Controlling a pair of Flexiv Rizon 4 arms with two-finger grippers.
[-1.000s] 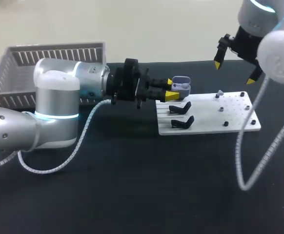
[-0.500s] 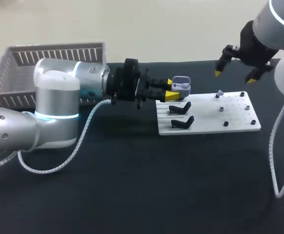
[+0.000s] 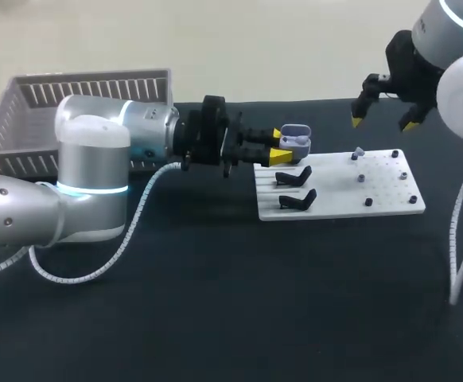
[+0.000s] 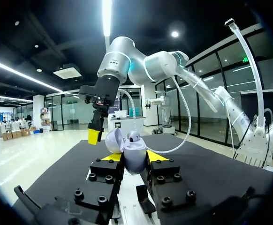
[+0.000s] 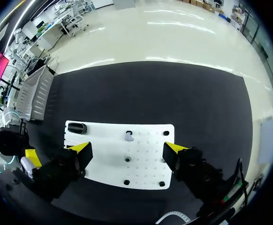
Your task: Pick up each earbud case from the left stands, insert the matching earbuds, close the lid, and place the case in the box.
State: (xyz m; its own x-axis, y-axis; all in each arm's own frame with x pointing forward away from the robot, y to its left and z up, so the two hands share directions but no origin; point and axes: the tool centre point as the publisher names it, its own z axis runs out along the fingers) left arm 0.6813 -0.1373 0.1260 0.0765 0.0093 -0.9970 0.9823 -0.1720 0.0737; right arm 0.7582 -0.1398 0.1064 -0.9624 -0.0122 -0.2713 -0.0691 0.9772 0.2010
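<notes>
Earbud case, lid open, pinched between left jaws; right jaws spread, above white board

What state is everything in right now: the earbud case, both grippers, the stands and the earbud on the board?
earbud case: lid open, upright, gripped from two sides.
left gripper: shut on the earbud case.
right gripper: open, holding nothing, above the white board.
two black stands: nothing on them.
earbud: resting on the white board, not yet in the case.
</notes>
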